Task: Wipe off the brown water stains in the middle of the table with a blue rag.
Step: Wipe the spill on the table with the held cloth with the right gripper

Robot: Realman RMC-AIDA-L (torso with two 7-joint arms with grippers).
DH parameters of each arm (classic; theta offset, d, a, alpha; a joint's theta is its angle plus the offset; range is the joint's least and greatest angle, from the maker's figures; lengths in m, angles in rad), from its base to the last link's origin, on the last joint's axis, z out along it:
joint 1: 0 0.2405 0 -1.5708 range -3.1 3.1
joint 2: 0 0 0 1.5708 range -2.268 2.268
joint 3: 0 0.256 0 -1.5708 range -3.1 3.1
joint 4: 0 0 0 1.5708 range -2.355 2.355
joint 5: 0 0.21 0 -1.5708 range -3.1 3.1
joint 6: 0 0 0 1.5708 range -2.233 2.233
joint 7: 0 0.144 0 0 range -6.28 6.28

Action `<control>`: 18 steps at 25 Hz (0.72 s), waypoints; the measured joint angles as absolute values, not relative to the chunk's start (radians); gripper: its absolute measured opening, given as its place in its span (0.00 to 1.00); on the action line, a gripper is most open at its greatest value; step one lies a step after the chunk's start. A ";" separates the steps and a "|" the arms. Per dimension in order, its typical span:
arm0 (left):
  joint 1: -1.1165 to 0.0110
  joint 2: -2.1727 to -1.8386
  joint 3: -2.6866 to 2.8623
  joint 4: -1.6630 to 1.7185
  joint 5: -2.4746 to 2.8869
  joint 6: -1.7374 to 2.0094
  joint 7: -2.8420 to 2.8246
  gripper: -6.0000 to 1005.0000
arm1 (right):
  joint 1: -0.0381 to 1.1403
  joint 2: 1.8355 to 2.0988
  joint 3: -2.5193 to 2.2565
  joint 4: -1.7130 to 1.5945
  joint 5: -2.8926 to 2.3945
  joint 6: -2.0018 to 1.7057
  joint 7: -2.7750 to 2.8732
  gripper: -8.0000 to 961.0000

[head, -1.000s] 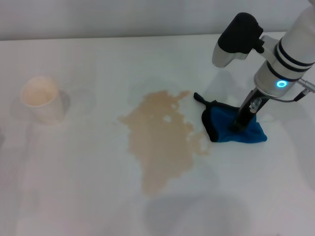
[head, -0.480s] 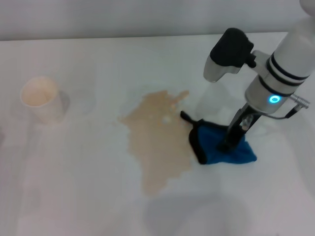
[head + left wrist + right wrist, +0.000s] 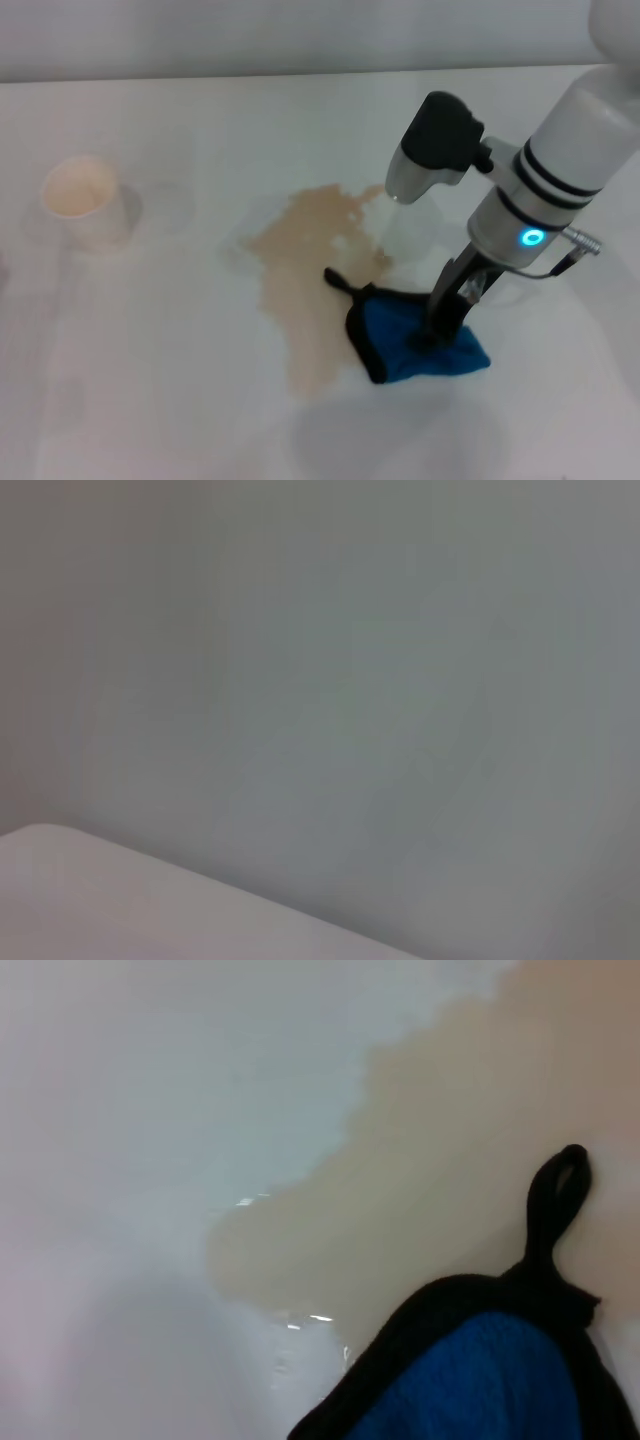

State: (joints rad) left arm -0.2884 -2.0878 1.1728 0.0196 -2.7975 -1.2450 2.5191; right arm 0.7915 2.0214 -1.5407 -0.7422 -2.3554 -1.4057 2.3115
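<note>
The brown water stains (image 3: pixel 312 272) spread as a pale tan blotch across the middle of the white table (image 3: pixel 150 390). The blue rag (image 3: pixel 420 347), black-edged, lies bunched on the stains' near right edge, its black loop (image 3: pixel 340 282) pointing over the tan liquid. My right gripper (image 3: pixel 438 330) comes down from above and is shut on the blue rag, pressing it to the table. In the right wrist view the blue rag (image 3: pixel 480 1385) and its loop (image 3: pixel 556 1196) lie against the brown water stains (image 3: pixel 440 1150). My left gripper is out of view.
A white paper cup (image 3: pixel 85 202) stands upright at the far left of the table. A wet sheen (image 3: pixel 405 235) marks the table to the right of the stains. The left wrist view shows only a plain grey wall and a pale edge (image 3: pixel 120 910).
My right gripper has dragged the blue rag left and toward the near edge, from beside the stains onto their near right side. The stains' right part has shrunk.
</note>
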 joint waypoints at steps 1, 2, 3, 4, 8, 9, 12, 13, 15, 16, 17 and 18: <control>-0.288 -2.088 1.173 0.020 -2.797 -1.245 2.519 0.89 | 0.787 2.022 -1.555 -0.748 -2.338 -1.407 2.311 0.12; -0.288 -2.088 1.173 0.020 -2.797 -1.245 2.519 0.89 | 0.782 2.022 -1.568 -0.754 -2.321 -1.408 2.310 0.12; -0.289 -2.088 1.173 0.020 -2.797 -1.244 2.520 0.89 | 0.774 2.023 -1.586 -0.766 -2.300 -1.410 2.308 0.12; -0.289 -2.088 1.173 0.020 -2.797 -1.244 2.520 0.89 | 0.766 2.023 -1.601 -0.776 -2.280 -1.411 2.306 0.11; -0.290 -2.088 1.173 0.020 -2.797 -1.241 2.521 0.89 | 0.747 2.024 -1.655 -0.802 -2.203 -1.412 2.298 0.11; -0.290 -2.088 1.174 0.020 -2.796 -1.240 2.521 0.89 | 0.746 2.025 -1.673 -0.805 -2.184 -1.412 2.298 0.11; -0.290 -2.088 1.173 0.020 -2.796 -1.238 2.521 0.89 | 0.745 2.026 -1.730 -0.809 -2.125 -1.405 2.298 0.11; -0.292 -2.088 1.174 0.020 -2.796 -1.238 2.522 0.89 | 0.745 2.026 -1.742 -0.809 -2.112 -1.401 2.298 0.11; -0.294 -2.088 1.174 0.019 -2.796 -1.238 2.523 0.89 | 0.744 2.028 -1.768 -0.812 -2.080 -1.390 2.297 0.11; -0.296 -2.088 1.174 0.017 -2.795 -1.238 2.523 0.89 | 0.743 2.028 -1.778 -0.813 -2.066 -1.383 2.296 0.11; -0.298 -2.088 1.174 0.016 -2.795 -1.238 2.523 0.89 | 0.743 2.029 -1.787 -0.813 -2.050 -1.375 2.293 0.11; -0.298 -2.088 1.174 0.015 -2.795 -1.237 2.523 0.89 | 0.742 2.029 -1.796 -0.813 -2.035 -1.366 2.289 0.11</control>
State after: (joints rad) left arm -0.2984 -2.0877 1.1735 0.0148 -2.7951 -1.2374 2.5230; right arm 0.7424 2.0289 -1.7961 -0.8131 -2.0354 -1.3659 2.2887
